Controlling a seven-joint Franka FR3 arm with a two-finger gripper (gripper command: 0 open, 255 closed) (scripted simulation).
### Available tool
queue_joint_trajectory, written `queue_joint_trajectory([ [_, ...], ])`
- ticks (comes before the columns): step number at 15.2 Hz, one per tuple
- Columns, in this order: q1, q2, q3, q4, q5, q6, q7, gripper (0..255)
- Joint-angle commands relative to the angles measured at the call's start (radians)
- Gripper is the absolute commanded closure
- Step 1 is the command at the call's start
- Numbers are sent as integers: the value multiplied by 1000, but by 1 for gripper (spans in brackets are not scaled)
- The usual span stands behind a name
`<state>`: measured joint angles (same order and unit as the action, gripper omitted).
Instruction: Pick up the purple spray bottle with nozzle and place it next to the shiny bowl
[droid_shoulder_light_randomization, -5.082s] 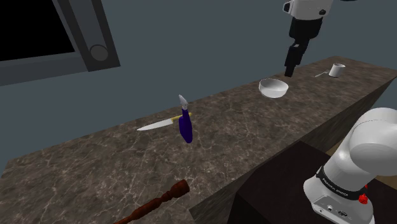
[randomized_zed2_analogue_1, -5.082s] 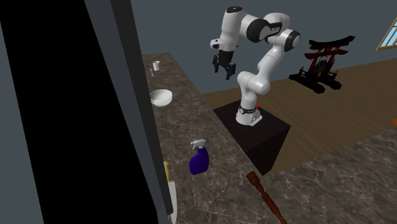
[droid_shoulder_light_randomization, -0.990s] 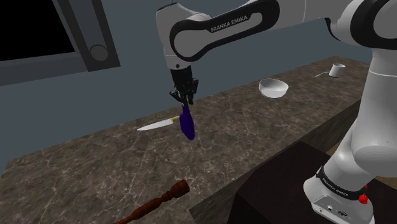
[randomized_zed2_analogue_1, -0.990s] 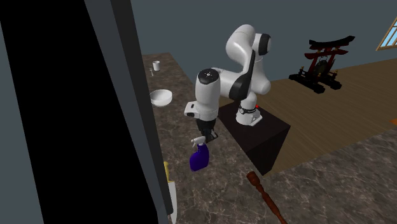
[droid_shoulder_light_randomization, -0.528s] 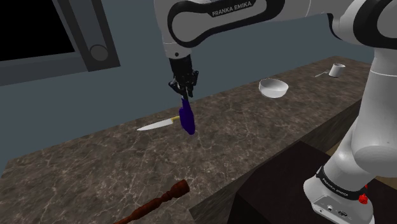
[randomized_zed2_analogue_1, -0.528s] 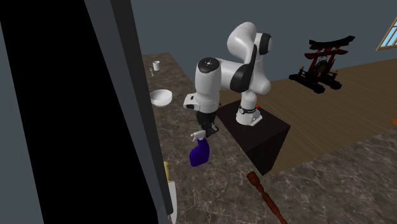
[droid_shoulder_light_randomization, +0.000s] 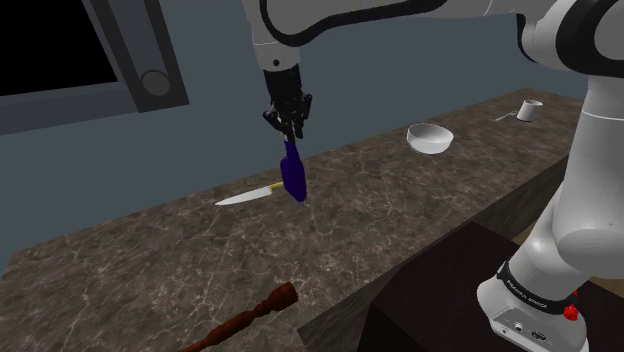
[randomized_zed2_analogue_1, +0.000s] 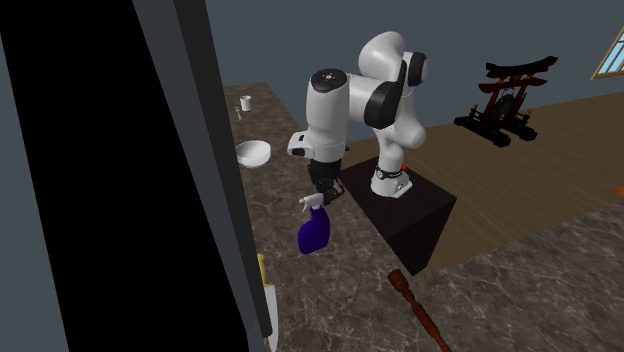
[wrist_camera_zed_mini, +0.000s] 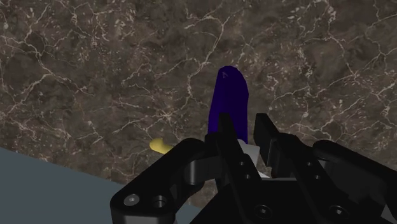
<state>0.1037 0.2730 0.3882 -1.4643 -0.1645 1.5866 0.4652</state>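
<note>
Fingers (wrist_camera_zed_mini: 226, 130) of the all-black two-finger gripper (wrist_camera_zed_mini: 245, 135) are closed narrow on the white nozzle head (wrist_camera_zed_mini: 250, 151) of the deep purple spray bottle (wrist_camera_zed_mini: 229, 102), which hangs base-down beneath them and looks clear of the brown marbled stone counter (droid_shoulder_light_randomization: 150, 260). Just behind the bottle in the shoulder view lies a silver-bladed knife with a yellow handle (droid_shoulder_light_randomization: 245, 196). Well off toward the shoulder view's right sits the pale round bowl (droid_shoulder_light_randomization: 430, 138), and beyond it a small white cup with a handle (droid_shoulder_light_randomization: 528, 109). Near the counter's front edge lies a dark red turned wooden stick (droid_shoulder_light_randomization: 240, 320). The white arm rises from its dark box stand (randomized_zed2_analogue_1: 425, 225)
</note>
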Motion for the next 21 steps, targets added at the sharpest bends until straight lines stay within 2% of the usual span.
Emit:
queue_joint_trajectory([
  [1,3,3,1,32,-1,-29,-1,255],
  [10,19,29,3,180,-11,-152,-6,255],
  [15,-79,-142,-31,-44,43,-79,-118,255],
  [21,-162,-304,-98,-237,80,-25,-264,255],
])
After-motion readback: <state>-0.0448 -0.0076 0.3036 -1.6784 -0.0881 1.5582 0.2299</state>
